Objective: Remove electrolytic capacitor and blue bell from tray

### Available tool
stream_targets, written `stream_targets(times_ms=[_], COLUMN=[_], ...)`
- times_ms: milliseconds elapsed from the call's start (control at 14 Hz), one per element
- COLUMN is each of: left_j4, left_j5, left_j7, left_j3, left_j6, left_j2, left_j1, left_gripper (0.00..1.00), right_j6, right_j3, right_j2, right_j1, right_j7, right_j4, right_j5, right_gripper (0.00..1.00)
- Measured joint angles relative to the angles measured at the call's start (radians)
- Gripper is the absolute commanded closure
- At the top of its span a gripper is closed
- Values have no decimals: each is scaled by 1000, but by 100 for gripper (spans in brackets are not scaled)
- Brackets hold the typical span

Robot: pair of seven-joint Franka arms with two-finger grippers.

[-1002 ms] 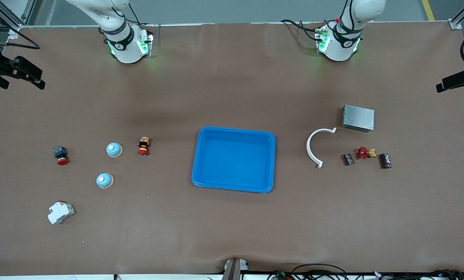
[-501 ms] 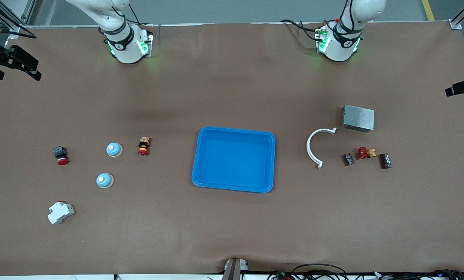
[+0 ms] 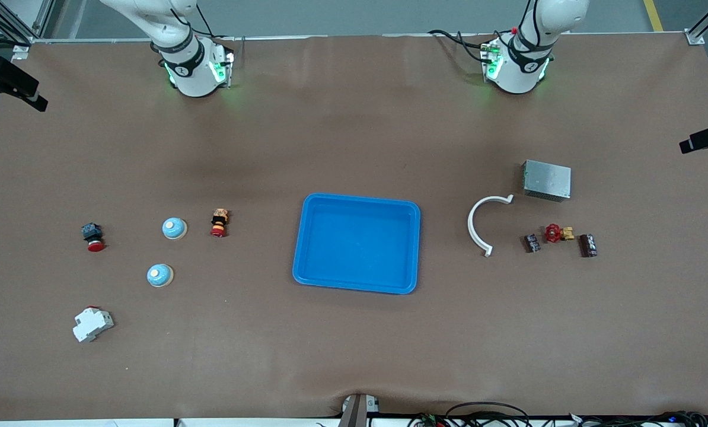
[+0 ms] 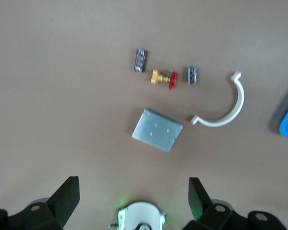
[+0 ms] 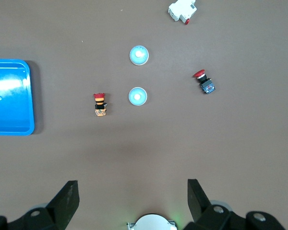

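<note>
Both arms raised over the table (image 3: pixel 354 136), nothing gripped.
Blue tray (image 3: pixel 414 249) at mid-table. Two blue bells (image 3: pixel 174 228) (image 3: pixel 159 275) toward the right arm's end, one nearer the front camera; two dark capacitors (image 3: pixel 531 242) (image 3: pixel 588 245) toward the left arm's end, flanking a red-handled valve (image 3: pixel 556 232). Left pincer (image 4: pixel 134 196) over a grey box (image 4: pixel 157 130), fingers spread wide; right pincer (image 5: pixel 132 197) over bare table, likewise wide open.

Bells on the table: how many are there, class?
2, none hidden. One bell sits beside the orange button switch; the other bell lies nearer the front camera.
</note>
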Motion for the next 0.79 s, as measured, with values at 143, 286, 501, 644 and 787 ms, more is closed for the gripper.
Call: stream_targets(times_ms=[143,286,501,644,787], left_j4=[-3,-5,-7,-7,-7], left_j5=[-51,-86,-97,-151,-220], left_j7=[3,8,8,8,9], left_j3=[59,93,178,291,417], left_j6=[49,57,59,65,71], left_j2=[-35,-70,-137,-187,-225], left_j1=[-4,-24,-124,-213,-292], left_gripper=[0,0,0,0,0], right_j6=[-13,-32,-51,-53,-55], right_j3=[-3,-2,-2,-1,5], right_j2=[-13,-18,-20,-20,-20], right_j1=[0,0,0,0,0], right_j7=[1,10,12,12,12], right_j4=[0,0,11,23,32], right_j5=[1,2,2,3,3], right_gripper=[0,0,0,0,0])
